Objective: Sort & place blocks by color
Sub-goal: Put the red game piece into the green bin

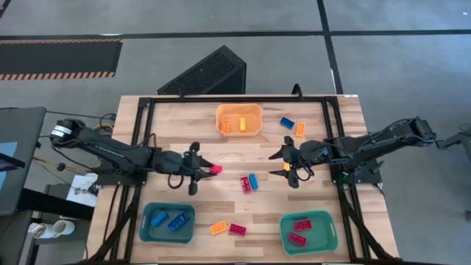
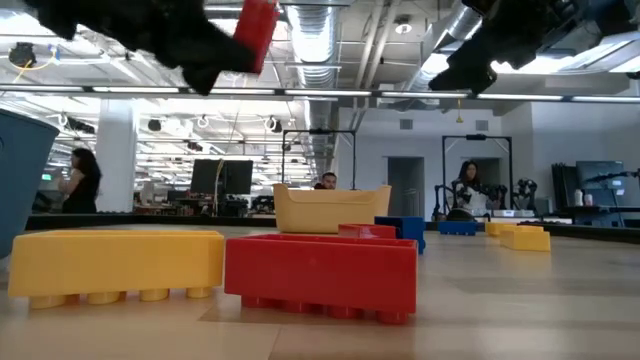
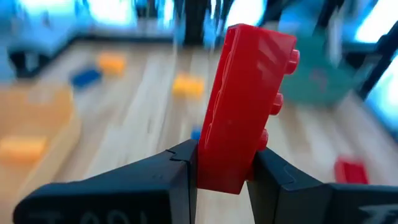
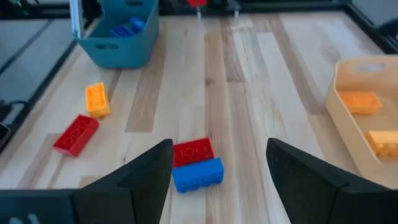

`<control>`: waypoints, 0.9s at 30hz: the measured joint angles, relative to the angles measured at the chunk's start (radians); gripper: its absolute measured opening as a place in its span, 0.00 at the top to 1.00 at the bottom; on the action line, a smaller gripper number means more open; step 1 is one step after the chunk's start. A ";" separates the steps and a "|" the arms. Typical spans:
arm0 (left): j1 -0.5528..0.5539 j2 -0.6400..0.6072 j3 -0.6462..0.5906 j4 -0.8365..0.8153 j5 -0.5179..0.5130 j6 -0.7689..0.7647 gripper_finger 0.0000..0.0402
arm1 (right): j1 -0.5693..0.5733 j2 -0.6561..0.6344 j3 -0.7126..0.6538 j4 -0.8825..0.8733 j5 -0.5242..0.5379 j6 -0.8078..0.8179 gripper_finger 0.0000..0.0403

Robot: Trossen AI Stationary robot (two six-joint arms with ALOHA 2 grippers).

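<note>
- Wooden table (image 1: 184, 132) fills my overhead view, with an orange bin (image 1: 238, 120) at twelve o'clock and two teal bins (image 1: 168, 223) at seven and five o'clock.
- My left gripper (image 1: 207, 169) sits at nine o'clock of centre, pinching a red block (image 1: 215, 169) held clear above the wood.
- My right gripper (image 1: 282, 162) hangs at three o'clock of centre, fingers spread, holding nothing.
- I see a red-and-blue pair (image 1: 249, 183) lying between the grippers, touching side by side.
- Loose blocks (image 1: 227, 228) lie at six o'clock between the teal bins, others (image 1: 292, 126) at one o'clock.
</note>
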 joint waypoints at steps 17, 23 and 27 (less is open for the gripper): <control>0.082 0.399 -0.065 1.005 0.166 0.243 0.83 | -0.097 0.109 0.002 0.374 -0.024 0.007 0.30; 0.125 0.503 -0.059 1.087 0.206 0.137 0.82 | -0.100 0.242 0.000 0.577 -0.051 -0.012 0.30; 0.139 0.535 -0.059 1.084 0.213 0.094 0.82 | -0.095 0.355 0.000 0.738 -0.042 -0.020 0.30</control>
